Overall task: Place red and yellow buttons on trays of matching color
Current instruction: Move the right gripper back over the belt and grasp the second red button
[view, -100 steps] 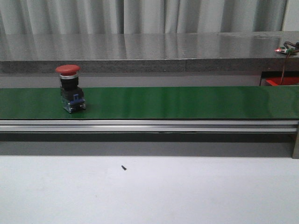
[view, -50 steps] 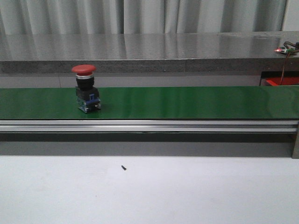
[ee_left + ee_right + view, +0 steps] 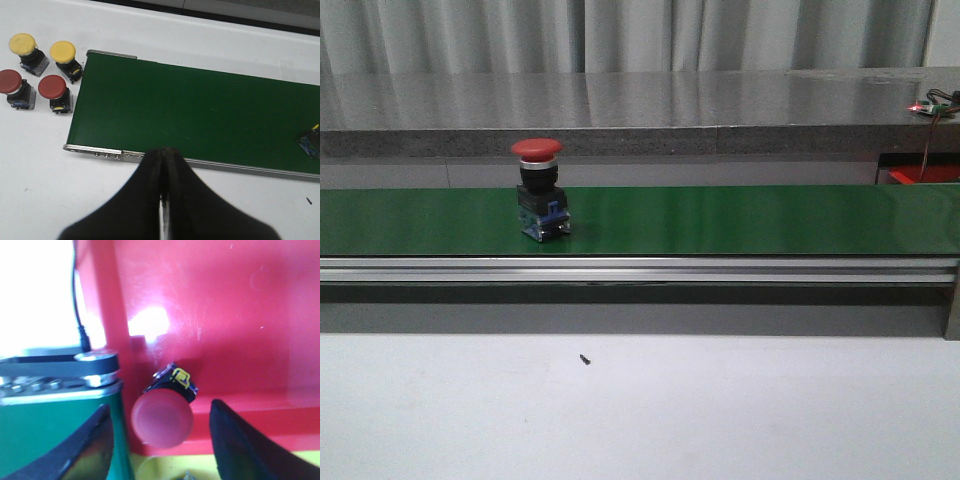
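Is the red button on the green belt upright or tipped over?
Upright: the red button stands on its base on the green belt, cap on top.

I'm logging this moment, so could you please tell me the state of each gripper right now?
Left gripper: closed, holding nothing.
Right gripper: open, above a red button lying in the red tray.

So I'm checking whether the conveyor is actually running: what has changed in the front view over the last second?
The red button standing upright on the green belt has travelled steadily to the right, towards the robot's right side, so the belt is carrying it. Nothing was grasped. The belt frame, the grey counter behind and the small dark speck on the white table stayed put.
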`<control>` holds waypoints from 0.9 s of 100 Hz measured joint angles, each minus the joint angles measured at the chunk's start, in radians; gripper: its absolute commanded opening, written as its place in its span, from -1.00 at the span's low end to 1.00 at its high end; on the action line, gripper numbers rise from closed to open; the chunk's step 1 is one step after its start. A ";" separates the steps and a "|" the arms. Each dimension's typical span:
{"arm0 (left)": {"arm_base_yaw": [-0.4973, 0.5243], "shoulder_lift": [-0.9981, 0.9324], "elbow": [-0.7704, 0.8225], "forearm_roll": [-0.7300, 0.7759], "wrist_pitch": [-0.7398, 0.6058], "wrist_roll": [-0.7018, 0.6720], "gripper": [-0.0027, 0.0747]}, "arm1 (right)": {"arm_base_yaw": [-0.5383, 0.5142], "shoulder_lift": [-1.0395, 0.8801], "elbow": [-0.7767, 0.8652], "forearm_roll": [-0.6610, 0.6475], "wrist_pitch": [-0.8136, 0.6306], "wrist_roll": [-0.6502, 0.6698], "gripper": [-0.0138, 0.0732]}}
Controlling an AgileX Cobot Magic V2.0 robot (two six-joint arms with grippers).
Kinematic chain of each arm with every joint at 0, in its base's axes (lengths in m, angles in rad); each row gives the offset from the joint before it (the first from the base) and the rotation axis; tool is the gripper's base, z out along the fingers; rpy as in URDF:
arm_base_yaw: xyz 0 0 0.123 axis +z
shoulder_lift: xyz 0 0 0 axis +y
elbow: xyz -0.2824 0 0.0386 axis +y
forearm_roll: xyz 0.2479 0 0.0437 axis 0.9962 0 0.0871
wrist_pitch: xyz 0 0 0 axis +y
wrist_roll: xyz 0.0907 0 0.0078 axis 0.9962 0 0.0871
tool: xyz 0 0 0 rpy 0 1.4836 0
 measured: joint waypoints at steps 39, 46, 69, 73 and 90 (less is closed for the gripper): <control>0.000 0.000 0.000 0.000 0.000 0.000 -0.98 | 0.127 -0.102 0.000 0.095 0.004 -0.064 0.32; 0.000 0.000 0.000 0.000 0.000 0.000 -0.98 | 0.178 -0.120 0.000 0.101 0.005 -0.065 0.32; 0.000 0.000 0.000 0.000 0.000 0.000 -0.98 | 0.365 -0.168 0.000 0.108 0.010 -0.069 0.34; 0.000 0.000 0.000 0.000 0.000 0.000 -0.98 | 0.401 -0.172 0.000 0.111 0.010 -0.069 0.37; 0.000 0.000 0.000 0.000 0.004 0.000 -0.98 | 0.538 -0.174 0.002 0.129 0.014 -0.071 0.69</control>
